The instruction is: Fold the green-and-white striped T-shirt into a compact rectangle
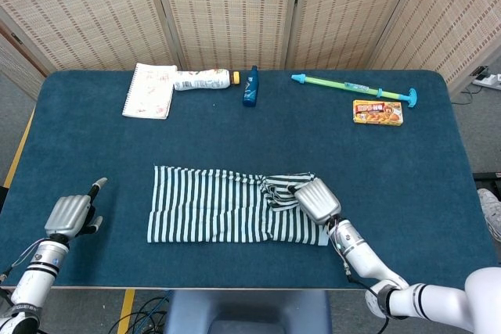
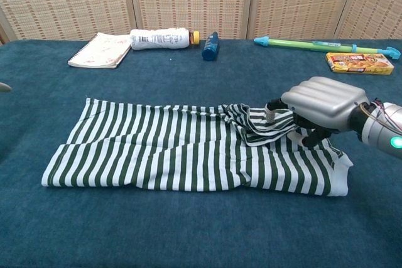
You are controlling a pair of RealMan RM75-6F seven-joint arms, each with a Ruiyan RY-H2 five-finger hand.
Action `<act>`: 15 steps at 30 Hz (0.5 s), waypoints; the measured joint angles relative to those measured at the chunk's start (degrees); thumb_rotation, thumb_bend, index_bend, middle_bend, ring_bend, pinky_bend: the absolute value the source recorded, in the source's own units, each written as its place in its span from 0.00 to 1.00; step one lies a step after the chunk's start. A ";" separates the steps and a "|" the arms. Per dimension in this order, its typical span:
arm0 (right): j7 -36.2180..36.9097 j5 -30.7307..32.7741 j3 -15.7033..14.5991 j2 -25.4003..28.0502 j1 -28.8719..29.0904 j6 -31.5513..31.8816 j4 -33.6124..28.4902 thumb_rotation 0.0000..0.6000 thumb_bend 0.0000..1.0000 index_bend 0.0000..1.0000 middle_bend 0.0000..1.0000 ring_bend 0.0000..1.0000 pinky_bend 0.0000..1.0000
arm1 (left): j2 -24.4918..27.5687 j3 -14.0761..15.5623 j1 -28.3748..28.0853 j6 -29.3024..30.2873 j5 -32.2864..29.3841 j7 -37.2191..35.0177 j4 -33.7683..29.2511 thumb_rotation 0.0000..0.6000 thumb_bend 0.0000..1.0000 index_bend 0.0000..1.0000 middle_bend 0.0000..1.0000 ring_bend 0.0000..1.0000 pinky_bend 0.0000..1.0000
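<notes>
The striped T-shirt (image 1: 227,215) lies flat on the blue table (image 1: 391,177), near the front edge and a bit left of the middle. Its right end is bunched up in a small heap. The right hand (image 1: 317,199) is there, with its fingers resting apart on that heap of cloth. The chest view shows this best: from the side you can see the pale fingertips (image 2: 274,108) resting apart on the folds and the cloth lifted a little off the rest of the shirt. The head view looks from above, so there you see mostly the grey back of the hand and the arm going down to the table's front edge. The left hand (image 1: 69,213) shows well only in the head view. It is at the front left corner, well apart from the shirt, with nothing in it and its fingers spread. In the chest view only a tiny grey bit shows at the left edge. Along the far side of the table lie a notebook (image 1: 149,90), a white bottle (image 1: 202,79), a small blue bottle (image 1: 250,86), a long green and blue toy (image 1: 354,87) and a yellow box (image 1: 378,112).
</notes>
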 measured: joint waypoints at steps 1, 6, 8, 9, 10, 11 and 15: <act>-0.01 -0.10 -0.14 0.36 -0.08 -0.13 -0.62 1.00 0.45 0.15 0.98 1.00 1.00 | 0.01 0.02 -0.03 -0.05 -0.02 0.04 -0.01 1.00 0.41 0.00 0.90 0.84 1.00; -1.32 0.52 -0.61 1.90 -0.40 -0.99 -3.09 1.00 0.45 0.14 0.98 1.00 1.00 | 0.15 0.04 -0.19 -0.17 -0.08 0.19 -0.20 1.00 0.41 0.00 0.90 0.84 1.00; -2.07 1.27 -0.77 2.40 -0.56 -1.42 -3.61 1.00 0.45 0.14 0.98 1.00 1.00 | 0.25 0.03 -0.22 -0.16 0.05 0.12 -0.35 1.00 0.41 0.00 0.90 0.84 1.00; -2.38 1.55 -0.86 2.56 -0.65 -1.58 -3.69 1.00 0.45 0.14 0.98 1.00 1.00 | 0.34 0.06 -0.25 -0.18 0.16 0.11 -0.47 1.00 0.41 0.00 0.90 0.84 1.00; -2.60 1.89 -0.98 2.71 -0.80 -1.77 -3.78 1.00 0.45 0.14 0.98 1.00 1.00 | 0.39 0.10 -0.27 -0.18 0.25 0.15 -0.56 1.00 0.41 0.00 0.90 0.84 1.00; -2.63 2.13 -1.08 2.80 -0.92 -1.93 -3.85 1.00 0.45 0.14 0.98 1.00 1.00 | 0.43 0.13 -0.29 -0.18 0.29 0.20 -0.62 1.00 0.41 0.00 0.90 0.84 1.00; -2.22 2.71 -1.36 3.41 -1.31 -2.53 -4.49 1.00 0.45 0.14 0.98 1.00 1.00 | 0.53 0.13 -0.51 -0.35 0.34 0.31 -0.73 1.00 0.41 0.00 0.90 0.84 1.00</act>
